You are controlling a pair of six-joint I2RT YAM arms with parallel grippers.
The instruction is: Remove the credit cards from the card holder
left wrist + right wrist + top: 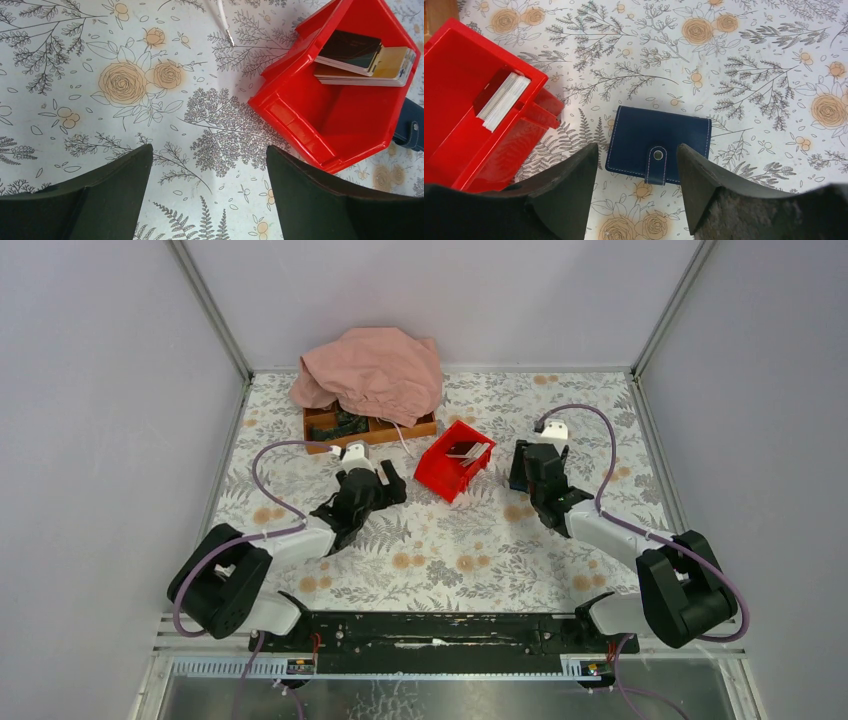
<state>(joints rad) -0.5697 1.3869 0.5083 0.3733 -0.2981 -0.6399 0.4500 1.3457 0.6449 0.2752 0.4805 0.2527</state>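
Observation:
The card holder (644, 132) is a dark blue stitched wallet, folded shut with its snap strap fastened. It lies flat on the floral table just right of the red bin (454, 120), and shows in the top view (517, 468) and at the left wrist view's right edge (412, 131). A stack of credit cards (365, 57) lies inside the bin, a dark one and a tan one on top; their pale edges show in the right wrist view (504, 100). My right gripper (638, 146) is open above the holder's near edge. My left gripper (208, 150) is open and empty, left of the bin.
A wooden tray (375, 425) half under a pink cloth (375, 370) stands at the back. A thin white cable (222, 20) runs from it towards the bin (455, 460). Grey walls close in the table's left, right and back sides.

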